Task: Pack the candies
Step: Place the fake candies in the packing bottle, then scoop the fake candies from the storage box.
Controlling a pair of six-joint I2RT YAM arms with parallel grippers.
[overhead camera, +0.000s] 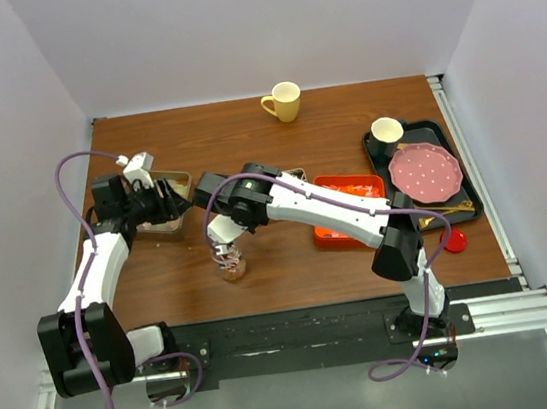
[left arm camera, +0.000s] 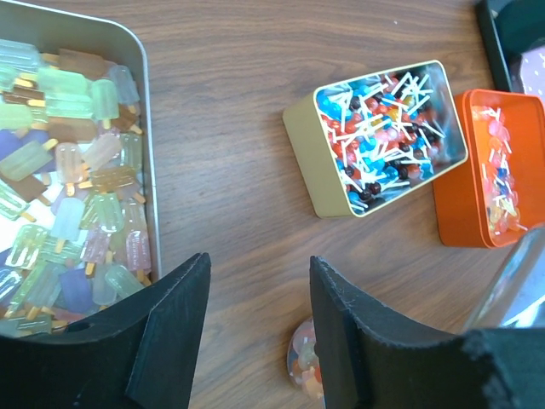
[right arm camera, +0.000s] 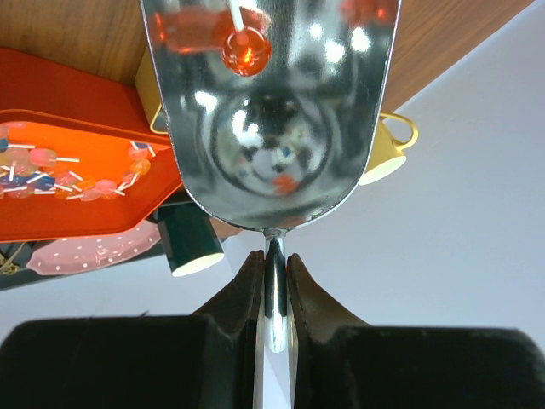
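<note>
Right hand [right arm camera: 272, 264] pinches the scoop [right arm camera: 271, 128] by its handle. The scoop runs straight ahead, one lollipop [right arm camera: 246, 49] near its far lip, jar [overhead camera: 232, 265] just beneath. Left hand [left arm camera: 260, 290] half spread, empty.

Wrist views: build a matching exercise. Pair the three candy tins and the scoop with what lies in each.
Column one
1. silver tin
2. gold tin
3. orange tin
4. metal scoop

Column two
A. one orange lollipop
B. pastel popsicle candies
C. thin scatter of lollipops
D. dense red-blue-white lollipops

Pairs: 1-B, 2-D, 3-C, 4-A
</note>
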